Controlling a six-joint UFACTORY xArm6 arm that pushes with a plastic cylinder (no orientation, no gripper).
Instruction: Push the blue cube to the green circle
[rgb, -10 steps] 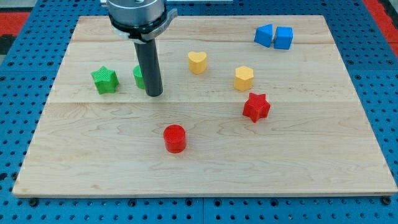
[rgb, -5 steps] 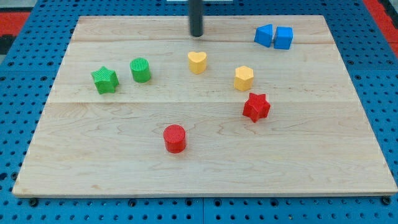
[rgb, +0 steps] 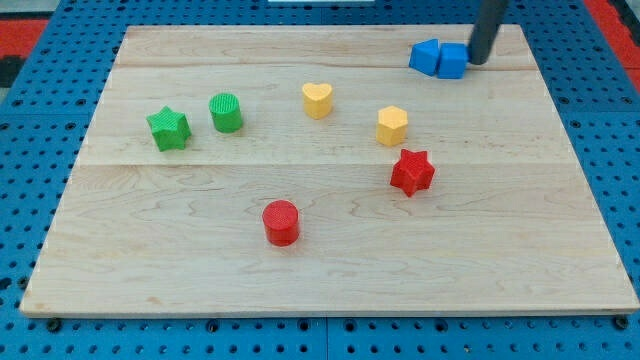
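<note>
Blocks lie scattered over the pale wooden bench (rgb: 330, 290), which sits on a blue perforated base (rgb: 30, 200). At the upper right of the frame my tip (rgb: 480, 62) comes down from the top edge and stands at the right side of the blue cube (rgb: 455, 61), seemingly touching it, though the rod covers that edge and contact is hard to confirm. A second blue block (rgb: 425, 56), wedge-like in shape, sits pressed against the cube's left side. The green circle (rgb: 227, 112) is well apart from them, in the upper left of the frame, with a green star (rgb: 168, 129) just beside it on its left. Near the top centre is a yellow heart (rgb: 318, 100); to its right, slightly lower, a yellow hexagon-like block (rgb: 392, 126). A red star (rgb: 411, 172) lies just below that, and a red cylinder (rgb: 281, 222) sits lower, around mid-frame. No claw exists on this arm, only the straight rod.
</note>
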